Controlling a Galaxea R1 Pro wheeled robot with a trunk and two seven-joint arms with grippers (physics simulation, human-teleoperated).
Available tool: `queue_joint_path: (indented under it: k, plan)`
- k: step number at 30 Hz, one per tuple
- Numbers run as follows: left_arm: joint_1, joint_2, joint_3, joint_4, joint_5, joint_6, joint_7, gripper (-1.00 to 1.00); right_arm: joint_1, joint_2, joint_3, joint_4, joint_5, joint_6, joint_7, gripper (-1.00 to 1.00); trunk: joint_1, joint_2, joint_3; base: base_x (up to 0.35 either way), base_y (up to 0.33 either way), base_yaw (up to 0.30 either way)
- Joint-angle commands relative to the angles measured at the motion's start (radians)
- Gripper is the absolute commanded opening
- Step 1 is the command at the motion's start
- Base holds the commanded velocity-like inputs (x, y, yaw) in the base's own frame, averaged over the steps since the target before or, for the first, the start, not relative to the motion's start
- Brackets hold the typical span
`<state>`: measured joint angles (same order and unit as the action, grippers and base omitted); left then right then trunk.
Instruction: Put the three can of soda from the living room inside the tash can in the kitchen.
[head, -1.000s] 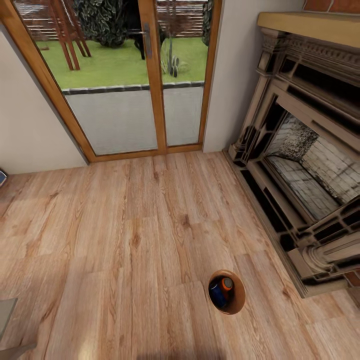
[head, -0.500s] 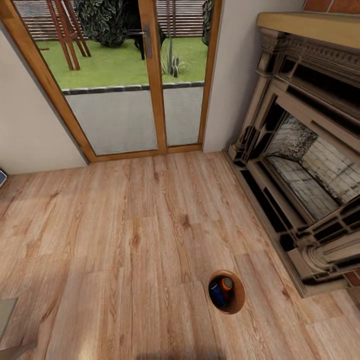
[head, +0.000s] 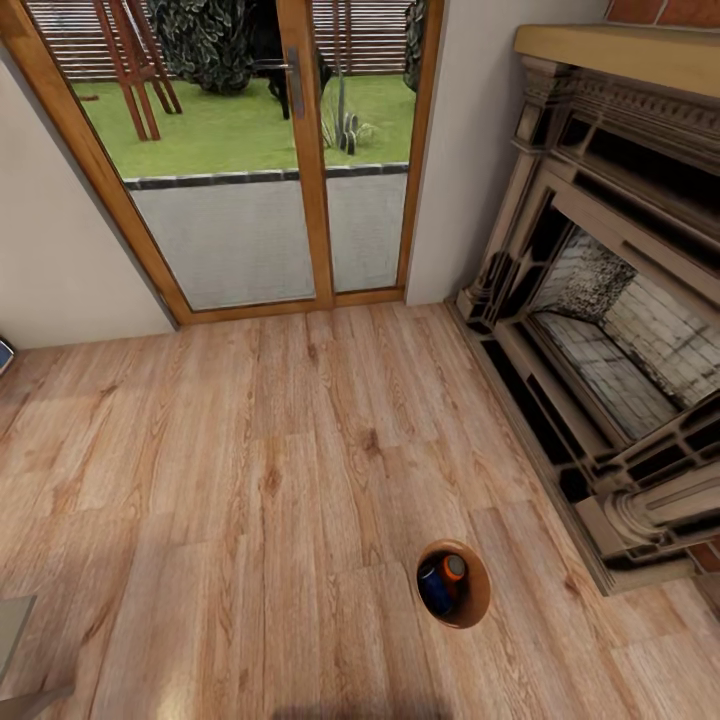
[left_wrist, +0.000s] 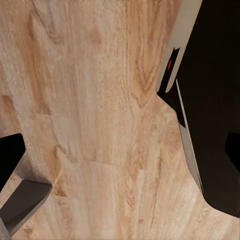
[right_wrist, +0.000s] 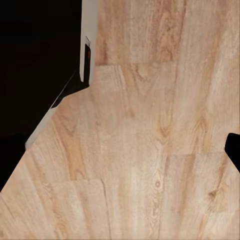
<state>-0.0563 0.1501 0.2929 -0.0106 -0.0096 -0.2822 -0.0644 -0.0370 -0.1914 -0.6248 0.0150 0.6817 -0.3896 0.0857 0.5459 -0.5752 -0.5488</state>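
Nothing is seen to have moved since the earlier head frames: bin, cans and view are unchanged. In the head view the trash can (head: 453, 584) stands on the wood floor (head: 250, 480) at the lower right of centre, its orange-brown inside turned to the camera. Two soda cans are seen inside it, touching each other: a blue can (head: 434, 588) at the left and an orange can (head: 455, 569) with its silver top up, at the upper right of the opening. A third can cannot be made out. A glazed double door (head: 300, 150) with a wooden frame fills the upper left and centre, with lawn behind it. A stone fireplace (head: 600, 330) runs down the right edge, well apart from the bin. In both wrist views floorboards are seen past dark body panels, with only slivers of dark fingers at the edges, so whether either gripper is open or closed cannot be told
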Motion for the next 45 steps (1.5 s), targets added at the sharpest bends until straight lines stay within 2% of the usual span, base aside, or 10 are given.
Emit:
queue_joint_path:
  k: [1, 5, 10, 45]
  plan:
    - [0.0, -0.001, 0.0, 0.0, 0.0, 0.0, 0.0, 1.0, 0.0, 0.002, 0.0, 0.0, 0.0, 0.0, 0.0, 1.0, 0.0, 0.0, 0.0, 0.0, 0.0, 0.0]
    - [0.0, -0.004, 0.0, 0.001, 0.0, 0.0, 0.0, 1.0, 0.0, 0.025, -0.001, 0.006, 0.0, 0.002, 0.0, 1.0, 0.0, 0.0, 0.0, 0.0, 0.0, 0.0]
    - [0.0, -0.005, 0.0, 0.0, 0.001, 0.0, 0.0, 1.0, 0.0, 0.036, -0.001, 0.01, 0.0, 0.003, 0.0, 1.0, 0.0, 0.0, 0.0, 0.0, 0.0, 0.0]
    - [0.0, -0.006, 0.0, 0.0, -0.001, 0.0, 0.0, 1.0, 0.0, 0.041, 0.0, 0.013, 0.001, 0.003, 0.0, 1.0, 0.0, 0.0, 0.0, 0.0, 0.0, 0.0]
